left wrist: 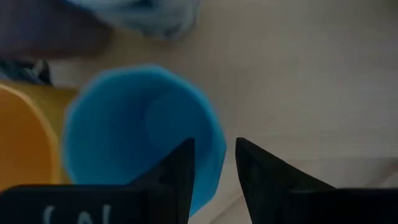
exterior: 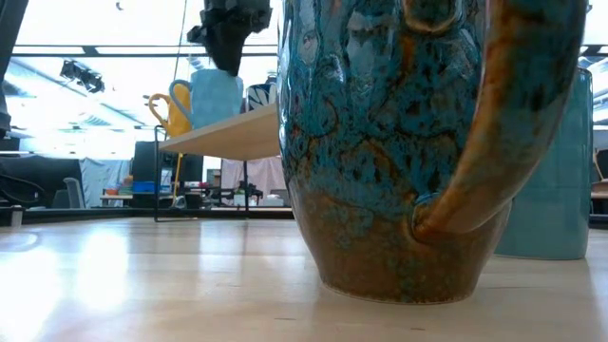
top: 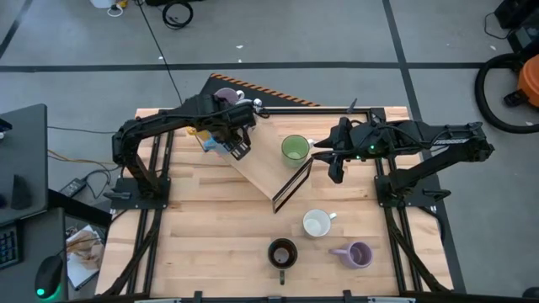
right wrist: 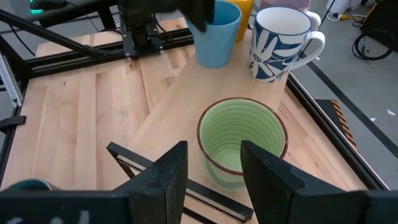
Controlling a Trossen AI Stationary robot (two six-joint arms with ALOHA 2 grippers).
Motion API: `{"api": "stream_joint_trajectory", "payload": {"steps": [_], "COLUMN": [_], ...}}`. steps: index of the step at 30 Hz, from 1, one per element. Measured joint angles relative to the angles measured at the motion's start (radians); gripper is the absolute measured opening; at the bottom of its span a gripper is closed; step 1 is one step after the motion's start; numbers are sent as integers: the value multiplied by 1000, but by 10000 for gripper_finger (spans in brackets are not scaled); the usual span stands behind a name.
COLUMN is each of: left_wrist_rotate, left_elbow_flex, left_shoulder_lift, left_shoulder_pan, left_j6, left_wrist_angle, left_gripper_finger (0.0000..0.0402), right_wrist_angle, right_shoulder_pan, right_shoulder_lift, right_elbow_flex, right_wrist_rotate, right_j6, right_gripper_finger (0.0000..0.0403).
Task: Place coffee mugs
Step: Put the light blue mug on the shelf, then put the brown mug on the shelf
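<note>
Light blue mug [right wrist: 217, 38] upright on the raised wooden shelf [top: 269, 172], mouth up, left gripper [left wrist: 214, 165] parted astride its rim, orange mug [right wrist: 241, 12] just beyond, green mug [right wrist: 242, 140] upright nearer the right gripper [right wrist: 213, 163], fingers parted, empty.

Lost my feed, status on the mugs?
Left gripper open astride light blue mug rim on shelf. Right gripper open over green mug. Nothing blocking.
</note>
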Motion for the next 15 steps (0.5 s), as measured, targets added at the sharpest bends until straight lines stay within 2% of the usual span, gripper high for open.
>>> {"api": "stream_joint_trajectory", "payload": {"steps": [5, 9, 12, 15], "left_wrist_rotate": [-64, -70, -66, -17], "left_elbow_flex": [131, 219, 241, 235], "left_shoulder_lift": [-1, -1, -3, -2], "left_shoulder_pan": [-19, -25, -33, -45], "left_j6": [41, 49, 48, 49], "left_wrist_angle": [9, 17, 31, 40], "left_gripper_finger": [123, 123, 123, 123], "right_wrist_angle": [0, 0, 0, 0], "right_shoulder_pan": [0, 0, 0, 0], "right_shoulder_lift": [0, 0, 0, 0], "right_elbow_flex": [0, 0, 0, 0], "right_wrist_rotate": [0, 0, -1, -1], "right_j6": [-7, -13, -20, -26], "right_gripper_finger": [154, 154, 154, 154]}}
